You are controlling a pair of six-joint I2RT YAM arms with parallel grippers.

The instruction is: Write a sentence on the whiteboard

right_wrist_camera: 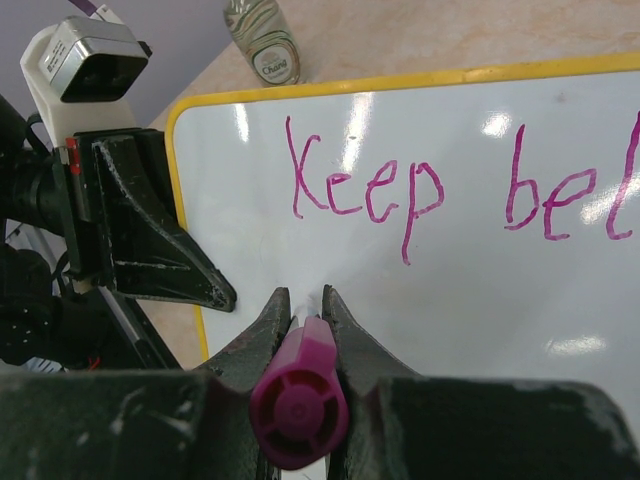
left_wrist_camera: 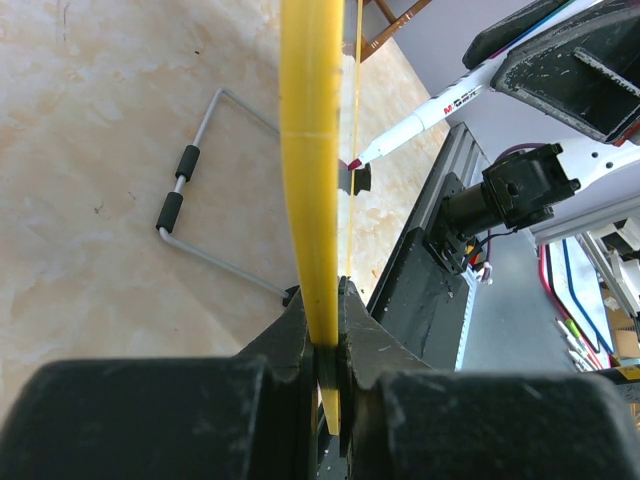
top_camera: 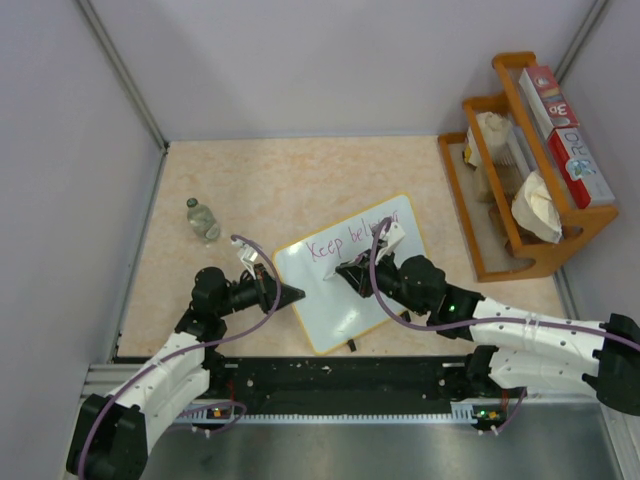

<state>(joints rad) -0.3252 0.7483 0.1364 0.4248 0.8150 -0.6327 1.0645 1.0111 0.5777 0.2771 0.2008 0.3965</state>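
On the bench (top_camera: 270,180) centre, glossy white yellow-rimmed whiteboard (top_camera: 330,300), purple-pink handwritten sentence (right_wrist_camera: 365,190) reading "Keep bel", rest hidden behind right arm (top_camera: 520,335), left fingers (left_wrist_camera: 375,350) clamped on its rim, right fingers (right_wrist_camera: 265,335) gripping purple-capped marker (right_wrist_camera: 298,400).

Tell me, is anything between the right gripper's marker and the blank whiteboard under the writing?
Nothing visible does. The right gripper holds the marker directly over bare whiteboard below the sentence. The left gripper only clamps the whiteboard's rim, off to the side.
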